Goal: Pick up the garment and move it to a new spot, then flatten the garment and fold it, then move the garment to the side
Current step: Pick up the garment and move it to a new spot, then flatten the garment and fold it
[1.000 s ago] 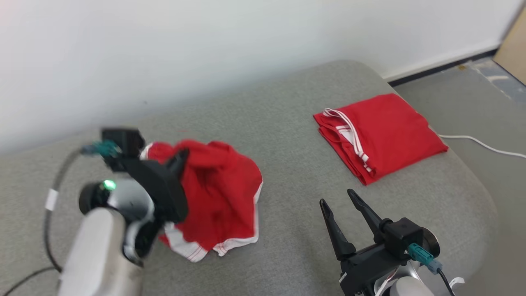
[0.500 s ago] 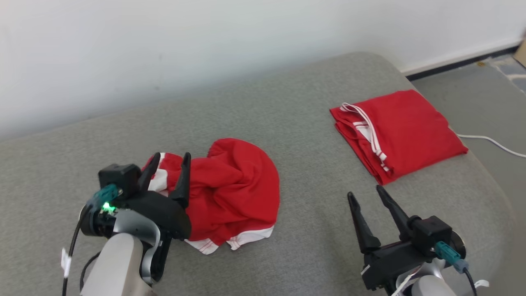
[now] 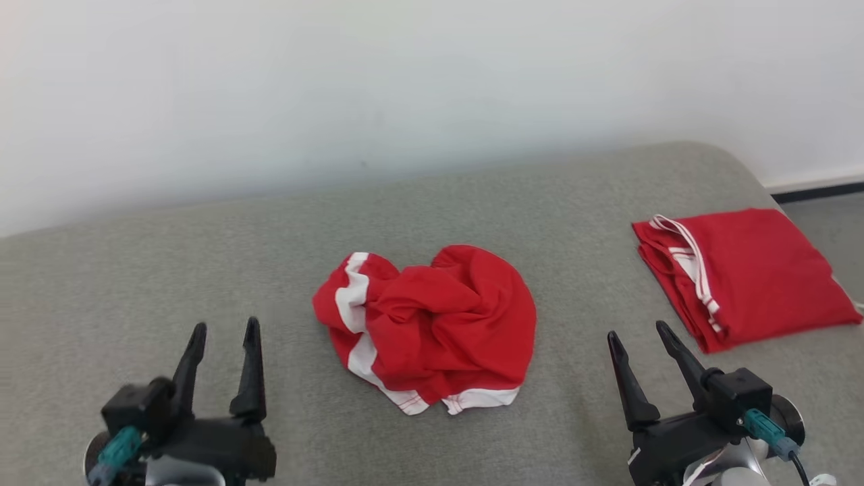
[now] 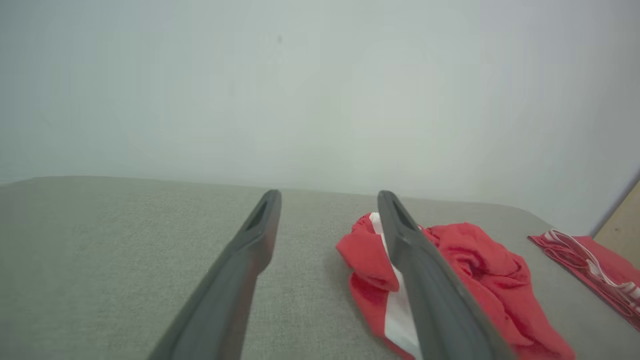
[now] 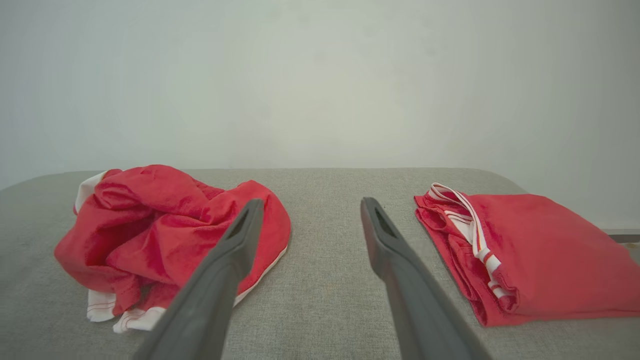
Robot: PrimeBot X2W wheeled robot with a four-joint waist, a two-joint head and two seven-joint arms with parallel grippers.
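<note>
A crumpled red garment [image 3: 432, 327] with white trim lies in a heap at the middle of the grey cushion [image 3: 202, 256]; it also shows as the red garment [image 4: 460, 280] and the red garment [image 5: 165, 235] in the wrist views. My left gripper [image 3: 224, 328] stands open at the lower left, well to the left of the heap and holding nothing. At the lower right my right gripper [image 3: 638, 331] is open too, between the heap and the folded cloth.
A second red garment [image 3: 749, 273], folded flat with white striped edging, lies near the cushion's right end, seen as folded garment [image 5: 520, 250]. A white wall [image 3: 405, 81] runs behind the cushion. Floor shows past the right edge.
My left gripper has opened and let go of the crumpled garment, then drawn back to the lower left. The garment now lies loose. The camera has also turned.
</note>
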